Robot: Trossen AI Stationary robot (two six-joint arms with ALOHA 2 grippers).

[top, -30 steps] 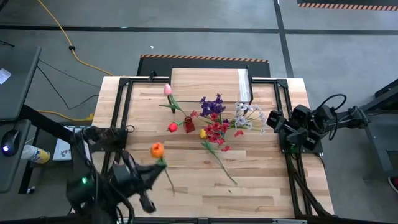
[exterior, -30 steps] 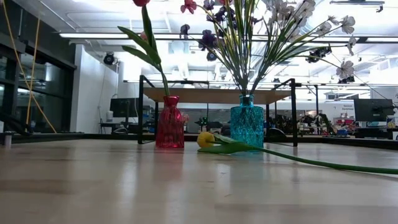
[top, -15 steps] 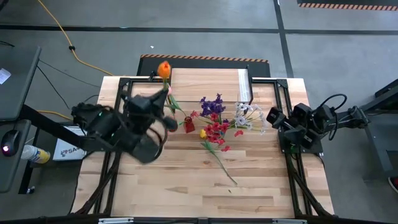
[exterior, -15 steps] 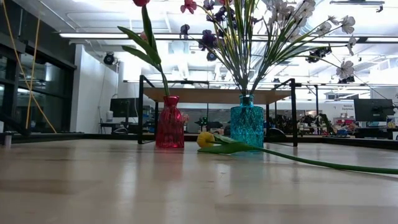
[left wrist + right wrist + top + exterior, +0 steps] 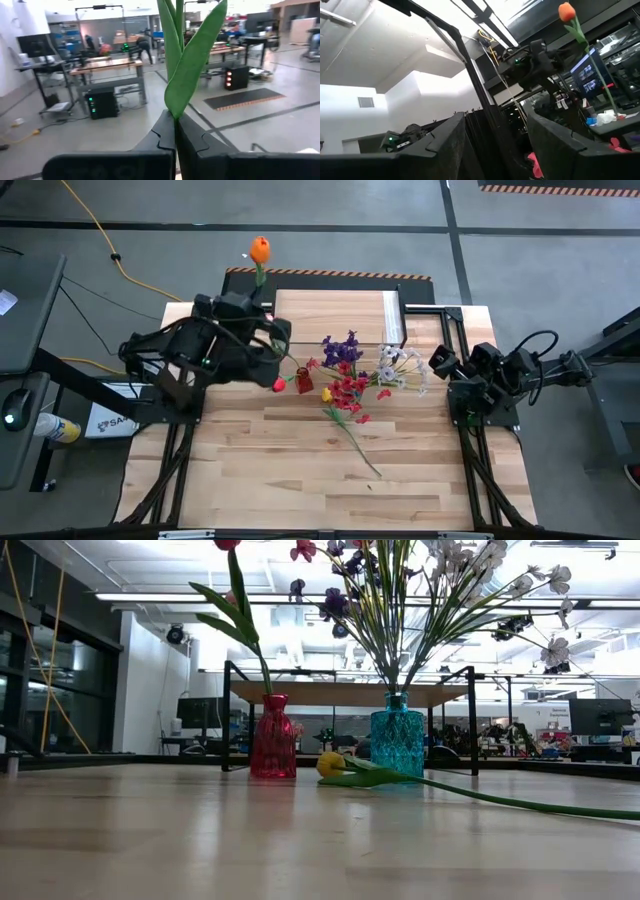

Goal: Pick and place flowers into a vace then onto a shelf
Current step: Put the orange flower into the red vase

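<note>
left gripper (image 5: pixel 175 131) pinching orange tulip (image 5: pixel 260 250) at base of leaves | light, springy, likely swaying | right gripper (image 5: pixel 496 131) fingers spread, waiting

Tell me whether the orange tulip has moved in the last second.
Yes. The orange tulip, held by the left gripper, went from the table's front-left to beyond the shelf.

In the low view we lose the tops of the bouquet in the blue vase (image 5: pixel 397 745), and the bloom over the red vase (image 5: pixel 273 737) is clipped. Left wrist view cuts off the held leaf (image 5: pixel 192 55) up top, so we can't see its flower there.
</note>
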